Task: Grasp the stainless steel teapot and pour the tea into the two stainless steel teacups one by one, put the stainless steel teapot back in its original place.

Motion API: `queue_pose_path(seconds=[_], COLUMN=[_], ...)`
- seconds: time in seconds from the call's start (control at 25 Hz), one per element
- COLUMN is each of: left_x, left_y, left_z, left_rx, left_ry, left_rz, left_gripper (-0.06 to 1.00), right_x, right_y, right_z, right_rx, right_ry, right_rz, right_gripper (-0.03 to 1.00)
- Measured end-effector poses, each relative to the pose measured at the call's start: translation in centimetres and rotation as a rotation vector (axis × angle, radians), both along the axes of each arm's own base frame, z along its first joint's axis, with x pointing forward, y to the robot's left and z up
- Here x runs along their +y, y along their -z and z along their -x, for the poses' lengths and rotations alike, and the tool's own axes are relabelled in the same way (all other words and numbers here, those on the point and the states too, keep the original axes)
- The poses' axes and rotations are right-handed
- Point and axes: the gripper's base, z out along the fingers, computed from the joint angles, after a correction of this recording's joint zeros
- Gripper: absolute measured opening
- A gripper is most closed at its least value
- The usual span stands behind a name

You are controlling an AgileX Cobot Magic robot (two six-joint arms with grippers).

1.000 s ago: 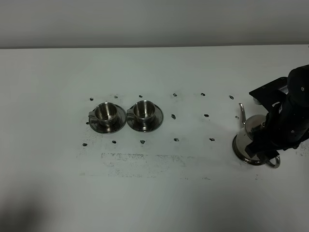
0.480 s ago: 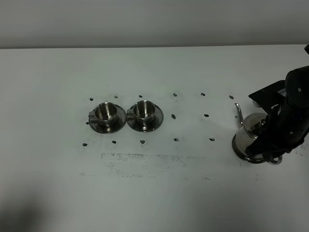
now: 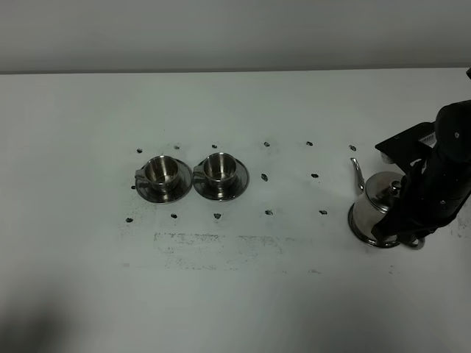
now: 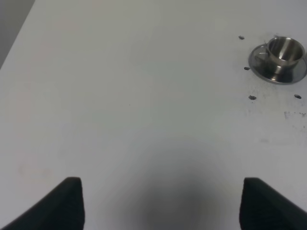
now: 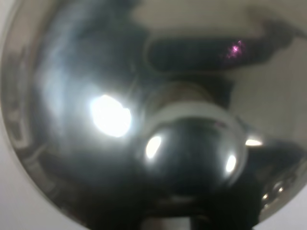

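The stainless steel teapot (image 3: pixel 374 204) is at the right of the white table, its thin spout (image 3: pixel 356 170) pointing to the far left. My right gripper (image 3: pixel 403 224) is at its handle side, shut on the handle, with part of the ring showing below it. The right wrist view is filled by the shiny lid (image 5: pixel 96 110) and its knob (image 5: pixel 192 146). The two stainless steel teacups (image 3: pixel 162 171) (image 3: pixel 219 168) stand side by side on saucers at the centre left. My left gripper (image 4: pixel 160 206) is open and empty over bare table, with one teacup (image 4: pixel 284 49) far ahead of it.
Small dark marks (image 3: pixel 266 177) dot the table (image 3: pixel 294 294) around the cups and towards the teapot. A scuffed grey patch (image 3: pixel 213 241) lies in front of the cups. The table's far edge runs along the wall at the top.
The teapot has moved a little to the left and away from the front edge with my right gripper on its handle. The cups and the left arm have not moved.
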Motion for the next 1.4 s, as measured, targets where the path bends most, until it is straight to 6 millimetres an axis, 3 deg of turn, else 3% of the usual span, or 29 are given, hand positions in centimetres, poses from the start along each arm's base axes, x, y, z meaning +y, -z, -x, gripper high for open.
queue_pose_path(seconds=[0.36,0.68,0.88,1.4], left_x=[0.0,0.0,0.0,0.0], left_y=[0.0,0.0,0.0,0.0], left_z=[0.0,0.0,0.0,0.0], left_rx=[0.000,0.000,0.000,0.000], left_ry=[0.000,0.000,0.000,0.000], left_rz=[-0.001,-0.001,-0.001,-0.001], left_gripper=[0.65,0.65,0.65,0.65], right_x=[-0.3,0.6,2.3,7.1], right_y=[-4.8,-6.4,-8.7,-9.3], right_z=[1.2,1.0,-1.9,-11.2], right_rx=[-0.126,-0.139,-0.202,-0.276], right_ry=[-0.001,-0.050,-0.142,-0.614], right_rz=[-0.034,-0.041,-0.055,0.002], right_gripper=[0.20,0.20,0.20,0.20])
